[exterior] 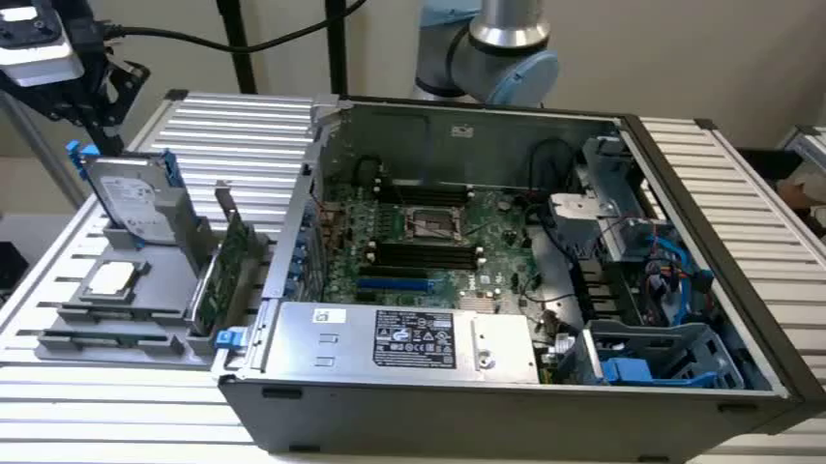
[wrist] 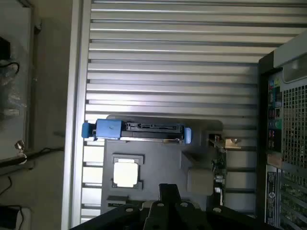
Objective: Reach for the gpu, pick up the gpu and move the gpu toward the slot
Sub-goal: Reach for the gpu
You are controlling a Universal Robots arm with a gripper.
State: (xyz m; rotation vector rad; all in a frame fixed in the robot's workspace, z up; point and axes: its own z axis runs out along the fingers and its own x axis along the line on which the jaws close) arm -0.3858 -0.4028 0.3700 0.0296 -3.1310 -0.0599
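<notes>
The gpu [exterior: 234, 261] is a thin green card standing on edge in the grey holder [exterior: 77, 333] at the exterior view's left, beside the open computer case. Its silver bracket points up at the far end. In the wrist view the gpu [wrist: 218, 165] appears edge-on, dark, with the bracket tip near the holder's corner. My gripper [exterior: 93, 121] hangs high above the far left part of the holder, over the hard drive, well apart from the card. The gripper [wrist: 168, 194] holds nothing. A blue slot [exterior: 394, 285] lies on the motherboard inside the case.
A silver hard drive with a blue frame [exterior: 133, 203] stands upright in the holder, and a small square silver chip [exterior: 110, 278] lies in front of it. The case wall [exterior: 304, 227] rises just beside the card. The ribbed metal table [exterior: 246, 130] surrounds everything.
</notes>
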